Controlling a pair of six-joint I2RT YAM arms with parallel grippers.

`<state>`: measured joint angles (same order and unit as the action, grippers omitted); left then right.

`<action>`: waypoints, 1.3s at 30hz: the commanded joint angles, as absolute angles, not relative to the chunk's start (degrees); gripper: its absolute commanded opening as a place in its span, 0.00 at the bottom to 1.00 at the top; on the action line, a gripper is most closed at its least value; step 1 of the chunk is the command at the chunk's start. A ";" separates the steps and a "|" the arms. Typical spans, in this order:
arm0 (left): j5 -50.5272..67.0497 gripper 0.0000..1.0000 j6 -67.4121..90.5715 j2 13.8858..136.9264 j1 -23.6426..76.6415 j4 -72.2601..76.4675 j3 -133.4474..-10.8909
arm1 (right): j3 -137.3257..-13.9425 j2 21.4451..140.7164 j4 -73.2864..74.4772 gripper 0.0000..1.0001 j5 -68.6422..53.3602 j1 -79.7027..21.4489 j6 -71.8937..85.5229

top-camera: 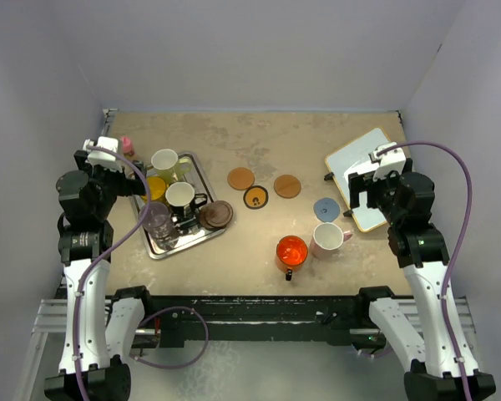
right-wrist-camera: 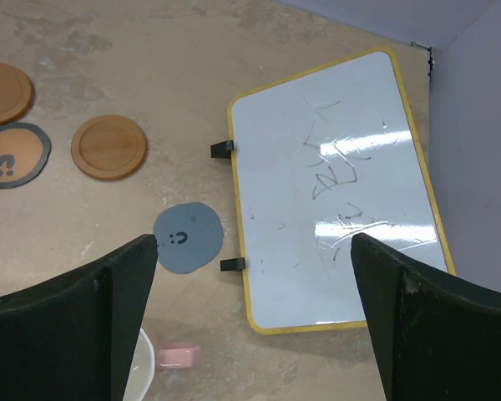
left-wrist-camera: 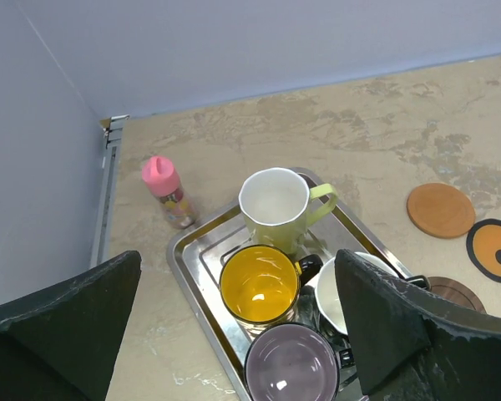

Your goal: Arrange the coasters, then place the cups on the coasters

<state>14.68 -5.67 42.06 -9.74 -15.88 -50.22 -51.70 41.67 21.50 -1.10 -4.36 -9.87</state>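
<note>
Four cups crowd the silver tray (left-wrist-camera: pixel 186 280) on the left: cream-green cup (left-wrist-camera: pixel 273 205), yellow cup (left-wrist-camera: pixel 259 284), purple glass cup (left-wrist-camera: pixel 292 363) and black cup (top-camera: pixel 180 195). The red-orange cup (top-camera: pixel 291 251) and pink cup (top-camera: pixel 326 240) stand mid-table, near the front. Loose between them lie the orange coaster (top-camera: pixel 240 178), black-rimmed coaster (top-camera: pixel 255 198), brown coaster (top-camera: pixel 287 185) and grey-blue coaster (top-camera: pixel 326 208), with the dark brown coaster (top-camera: pixel 217 215) over the tray's right rim.

It's a mottled beige table (top-camera: pixel 259 134) with pale walls on three sides. The right wrist view best catches the little face on the grey-blue coaster and the scribbles on the whiteboard (right-wrist-camera: pixel 334 184). Only the top view shows the red-orange cup.

The left gripper (left-wrist-camera: pixel 238 259), spread wide and empty, hangs over the tray with the yellow cup below, between its fingers. The right gripper (right-wrist-camera: pixel 255 238) is just as wide and empty, over the whiteboard's edge, with the grey-blue coaster beside one finger.
</note>
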 commanded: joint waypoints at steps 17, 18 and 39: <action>18.21 0.95 -6.26 41.39 -10.45 -12.79 -50.19 | -51.85 41.54 19.26 1.00 -3.60 -4.04 -11.00; 18.72 0.95 -6.47 41.46 -10.46 -12.85 -50.16 | -52.12 41.83 19.49 1.00 -4.01 -4.02 -11.21; 23.96 0.95 -20.68 50.52 1.86 -17.65 -51.32 | -56.10 53.44 21.54 1.00 -9.41 -12.64 -16.81</action>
<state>23.33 -13.67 49.12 -3.18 -16.34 -49.84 -53.98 53.39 23.33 -5.34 -12.47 -15.53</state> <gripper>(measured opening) 0.949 0.998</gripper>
